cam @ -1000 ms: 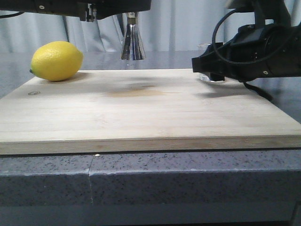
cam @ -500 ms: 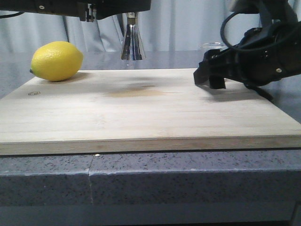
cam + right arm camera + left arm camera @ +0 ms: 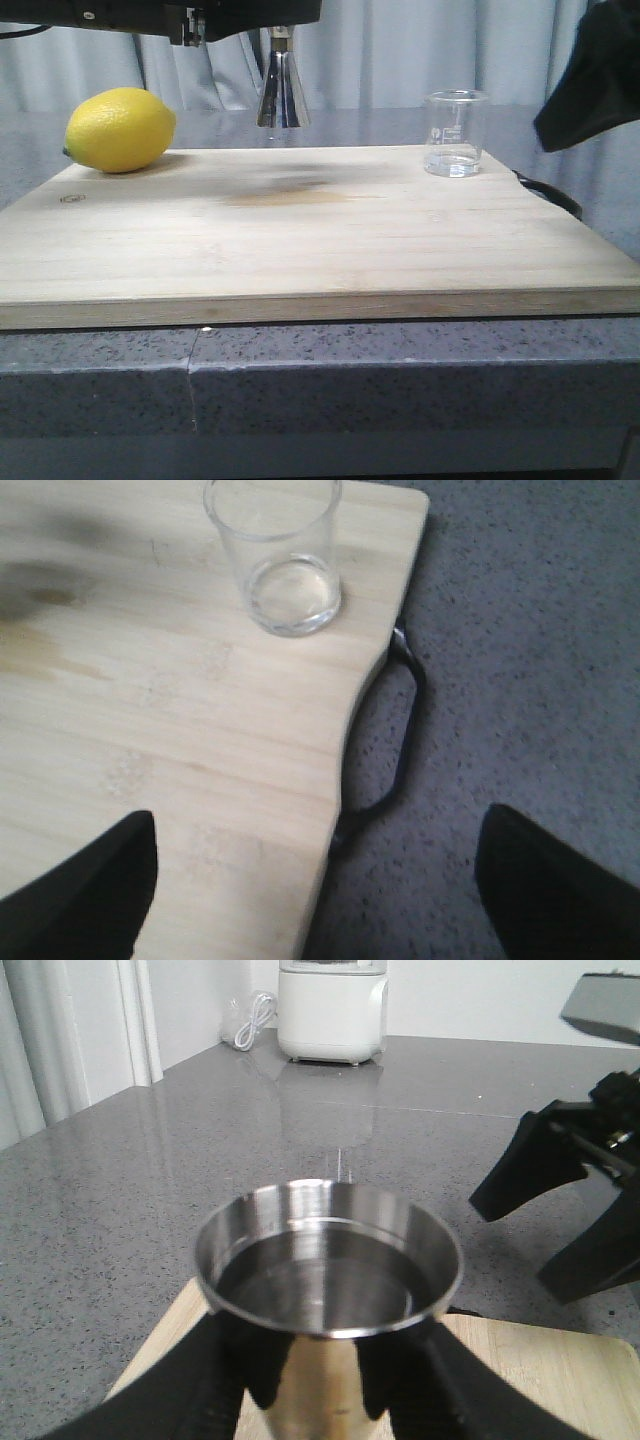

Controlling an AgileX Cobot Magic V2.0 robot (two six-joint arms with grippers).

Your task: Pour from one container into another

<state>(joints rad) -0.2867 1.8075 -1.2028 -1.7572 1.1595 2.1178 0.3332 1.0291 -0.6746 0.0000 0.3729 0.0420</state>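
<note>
Wooden board (image 3: 300, 230) bears beaker with a little clear liquid; held jigger (image 3: 328, 1290) contains liquid.

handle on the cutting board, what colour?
Black, a thin loop handle at the board's edge; clearest in the right wrist view.

Ahead of me, at twelve o'clock, pale grey-white pleated curtains (image 3: 400, 50) hang as the backdrop. Under my board spreads a speckled grey stone countertop (image 3: 400, 385), glossy with reflected light. A white boxy countertop appliance (image 3: 333, 1010) stands against the white wall (image 3: 500, 1000).
</note>
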